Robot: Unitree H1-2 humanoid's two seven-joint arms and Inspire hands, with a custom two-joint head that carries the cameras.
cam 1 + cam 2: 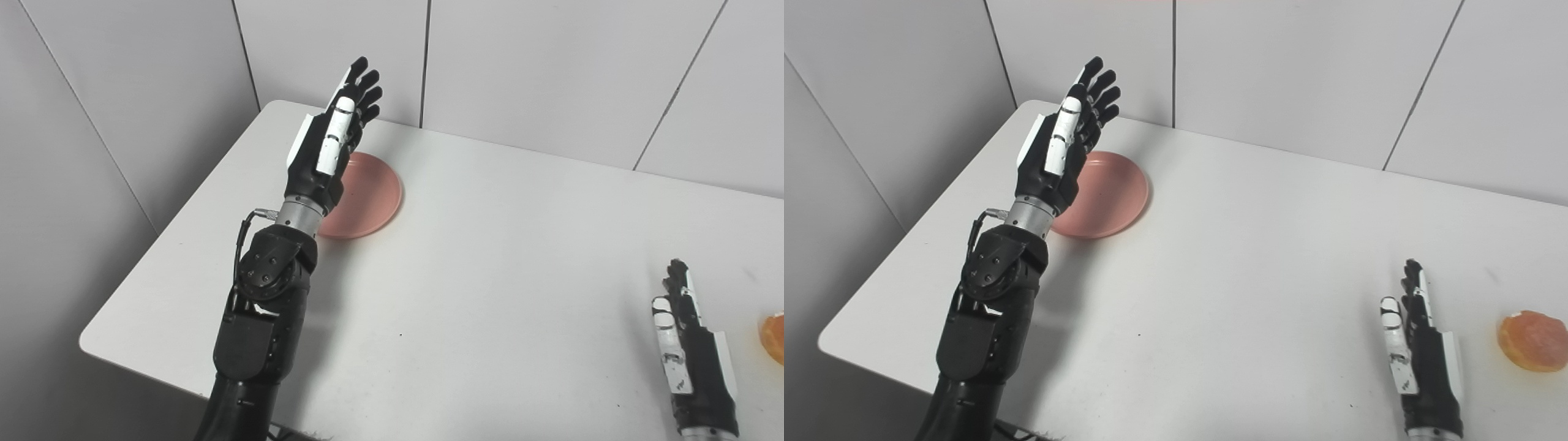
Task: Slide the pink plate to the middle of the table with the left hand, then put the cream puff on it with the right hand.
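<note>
White table [490, 257]; L hand [334, 131] open over pink plate [373, 196].

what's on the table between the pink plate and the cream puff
Only the right hand, open beside the cream puff; from there to the pink plate the table is bare, clearest in the right eye view.

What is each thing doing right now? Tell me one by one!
pink plate: empty, flat on the table's far left part.
cream puff: lying on the table at the right, untouched.
left hand: open, raised over the plate's left side.
right hand: open, holding nothing, beside the cream puff.
</note>
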